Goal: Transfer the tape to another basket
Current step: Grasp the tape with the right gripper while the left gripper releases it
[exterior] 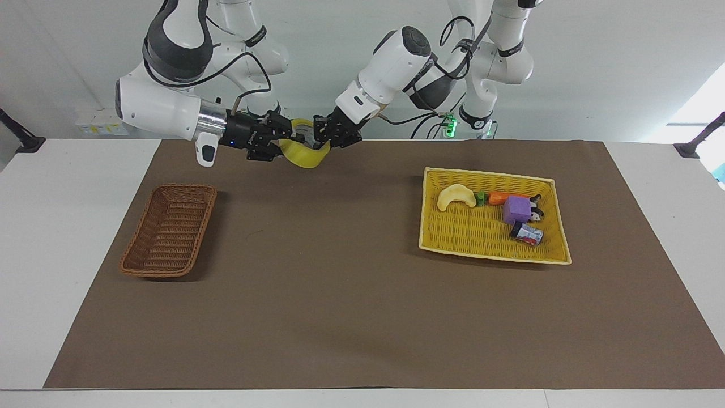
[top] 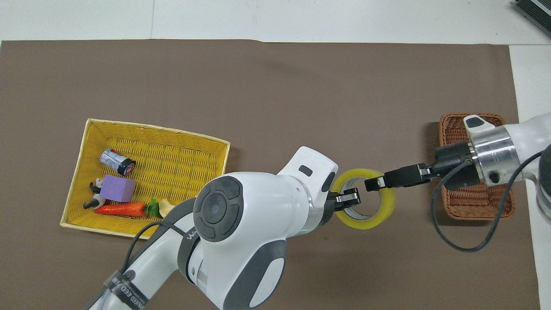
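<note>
Both arms meet in the air over the brown mat near the robots' edge of the worktop, with the roll of yellow packing tape held up between them. The left gripper has its fingers pinching the roll's wall, one inside the grey-white core. The right gripper reaches in from the side, its fingers at the rim of the roll, one tip over the hole; I cannot tell whether they are spread or clamped on it. The brown wicker basket lies toward the right arm's end. Toward the left arm's end, the yellow woven tray holds a pale crescent toy, a toy carrot, a purple block and a small can.
</note>
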`<state>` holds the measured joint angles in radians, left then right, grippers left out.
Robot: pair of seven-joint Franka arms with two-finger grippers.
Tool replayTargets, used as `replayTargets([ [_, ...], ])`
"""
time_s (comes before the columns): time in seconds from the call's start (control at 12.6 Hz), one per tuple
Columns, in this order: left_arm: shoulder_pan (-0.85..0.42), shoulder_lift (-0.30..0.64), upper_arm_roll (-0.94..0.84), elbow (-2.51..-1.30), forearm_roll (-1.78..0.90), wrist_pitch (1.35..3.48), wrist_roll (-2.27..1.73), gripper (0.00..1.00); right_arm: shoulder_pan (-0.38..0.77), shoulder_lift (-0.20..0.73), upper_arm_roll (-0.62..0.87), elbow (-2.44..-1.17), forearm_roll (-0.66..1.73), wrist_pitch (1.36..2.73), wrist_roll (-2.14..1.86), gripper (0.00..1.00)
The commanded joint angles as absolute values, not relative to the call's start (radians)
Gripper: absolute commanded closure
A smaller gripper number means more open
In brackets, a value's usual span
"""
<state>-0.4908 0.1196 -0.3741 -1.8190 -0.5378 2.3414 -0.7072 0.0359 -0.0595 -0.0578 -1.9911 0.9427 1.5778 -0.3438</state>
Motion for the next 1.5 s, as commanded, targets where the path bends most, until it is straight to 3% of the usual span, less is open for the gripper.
replayTargets([
  [0.0, -0.502, 0.12, -0.367, -1.799, -0.545, 2.368, -0.741, 0.85, 0.041, -0.061, -0.055, -1.985, 0.933, 1.606, -0.247, 1.0],
  [0.16, -0.492, 0.075, -0.364, -1.807, -0.545, 2.35, -0.77, 0.0, 0.031, -0.041, -0.055, -1.929, 0.884, 1.603, -0.213, 1.0],
  [0.47, -0.448, -0.006, -0.341, -1.812, -0.545, 2.214, -0.859, 0.0, -0.035, -0.034, -0.058, -1.911, 0.823, 1.595, -0.219, 1.0],
  [0.71, -0.385, -0.041, -0.336, -1.81, -0.532, 2.079, -0.809, 0.0, -0.147, -0.028, -0.061, -1.908, 0.706, 1.608, -0.264, 1.0],
  [1.11, -0.171, -0.052, -0.331, -1.792, -0.358, 1.945, -0.539, 0.0, -0.337, 0.078, -0.063, -1.882, 0.675, 1.733, -0.368, 1.0],
  [1.42, -0.002, -0.046, -0.325, -1.738, -0.174, 1.841, -0.356, 0.0, -0.48, 0.21, -0.063, -1.839, 0.692, 1.733, -0.552, 1.0],
])
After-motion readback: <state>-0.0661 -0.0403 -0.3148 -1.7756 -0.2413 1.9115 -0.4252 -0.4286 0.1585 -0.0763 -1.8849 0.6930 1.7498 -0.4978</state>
